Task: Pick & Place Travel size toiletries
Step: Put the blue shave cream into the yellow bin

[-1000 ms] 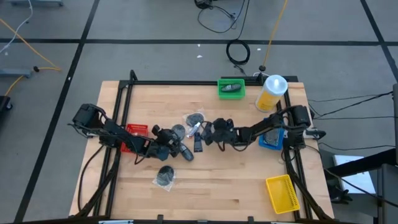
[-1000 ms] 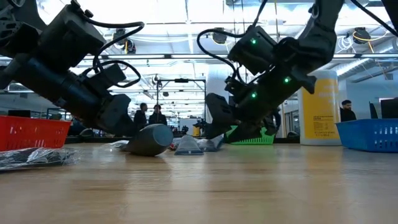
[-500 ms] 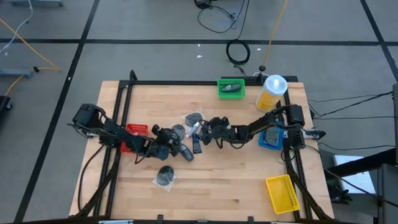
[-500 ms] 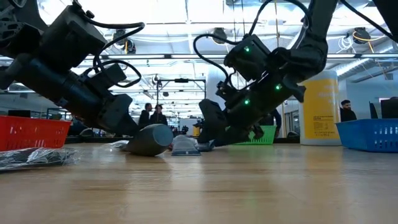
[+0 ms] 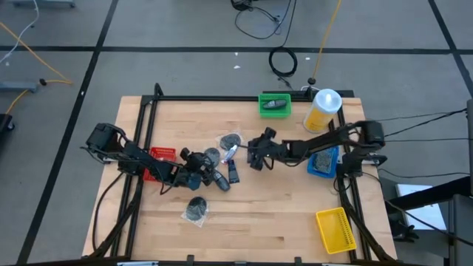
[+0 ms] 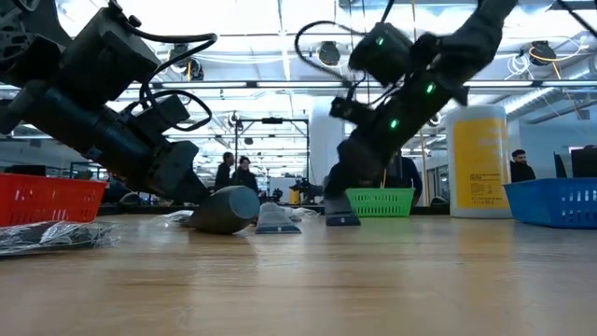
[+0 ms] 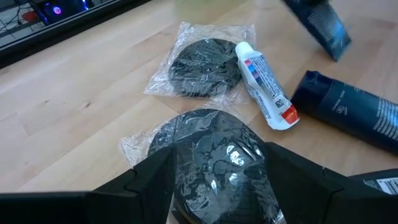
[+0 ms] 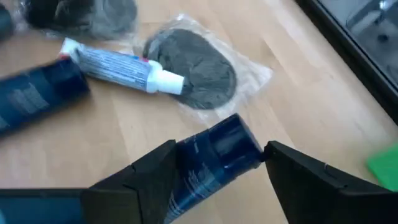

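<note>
- right gripper (image 5: pixel 255 157) sits mid-table, just beside the cluster of toiletries, its fingers (image 8: pixel 149 180) closed on a dark blue tube (image 8: pixel 208 158). the right wrist view shows the tube seated between both fingers, its rounded end poking out beyond the tips.
- in the low view the tube (image 6: pixel 340 210) hangs steeply from the right gripper with its lower end at or just above the wood; cannot tell if it touches.
- tube's long axis runs slantwise across the fingers, so it is held at an angle rather than lengthwise. judgement: a tilt during carry could let it slide out.
- nearest baskets to the tube: green basket (image 5: pixel 275 106) towards the far edge, blue basket (image 5: pixel 322 164) beside the right arm's base. which one is the target cannot be told from here.
- left gripper (image 5: pixel 201 176) rests low just on the other side of the cluster, its fingers (image 7: pixel 149 180) spread either side of a round dark grey packet in clear wrap (image 7: pixel 214 155). not clearly clamped; i read them as open around it.
- still on the wood by the cluster: a second round packet (image 7: pixel 199 62), a white toothpaste tube (image 7: pixel 264 87) lying against it, another dark blue tube (image 7: pixel 354 109) just beside that.
- a third wrapped packet (image 5: pixel 196 209) lies apart, nearer the front edge than the left gripper.
- red basket (image 5: pixel 162 155) is just behind the left gripper, yellow basket (image 5: pixel 334 227) at the front right corner, tall yellow bottle (image 5: pixel 321 111) beside the green basket.
- judgement: a lift is under way, and most items are still out.
</note>
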Available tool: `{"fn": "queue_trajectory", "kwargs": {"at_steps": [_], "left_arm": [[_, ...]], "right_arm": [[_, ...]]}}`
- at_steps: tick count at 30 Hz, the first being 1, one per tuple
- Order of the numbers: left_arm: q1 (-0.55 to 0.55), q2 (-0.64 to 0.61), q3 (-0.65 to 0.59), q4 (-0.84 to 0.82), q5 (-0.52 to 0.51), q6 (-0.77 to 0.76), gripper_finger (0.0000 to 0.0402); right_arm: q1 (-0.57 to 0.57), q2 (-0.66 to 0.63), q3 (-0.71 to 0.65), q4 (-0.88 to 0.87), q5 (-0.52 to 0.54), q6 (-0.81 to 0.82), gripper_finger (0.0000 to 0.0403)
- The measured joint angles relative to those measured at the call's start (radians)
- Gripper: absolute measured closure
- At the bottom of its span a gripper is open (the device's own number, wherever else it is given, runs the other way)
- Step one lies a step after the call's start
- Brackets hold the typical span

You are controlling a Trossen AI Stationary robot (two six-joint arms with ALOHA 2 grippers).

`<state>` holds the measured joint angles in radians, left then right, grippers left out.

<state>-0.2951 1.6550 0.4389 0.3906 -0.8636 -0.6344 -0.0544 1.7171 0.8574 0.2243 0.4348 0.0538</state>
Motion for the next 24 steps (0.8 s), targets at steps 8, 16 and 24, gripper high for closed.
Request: {"fn": "queue_trajectory", "kwargs": {"at_steps": [8, 16, 24], "left_arm": [[0.0, 0.0, 0.0, -0.001, 0.002, 0.0, 0.016], [0.0, 0.0, 0.0, 0.001, 0.002, 0.0, 0.016], [0.0, 0.0, 0.0, 0.0, 0.002, 0.001, 0.016]], "right_arm": [[-0.012, -0.086, 0.002, -0.163, -0.053, 0.29, 0.0148], [0.02, 0.051, 0.002, -0.062, 0.086, 0.5, 0.0089], [0.086, 0.206, 0.003, 0.112, 0.174, 0.566, 0.0098]]}}
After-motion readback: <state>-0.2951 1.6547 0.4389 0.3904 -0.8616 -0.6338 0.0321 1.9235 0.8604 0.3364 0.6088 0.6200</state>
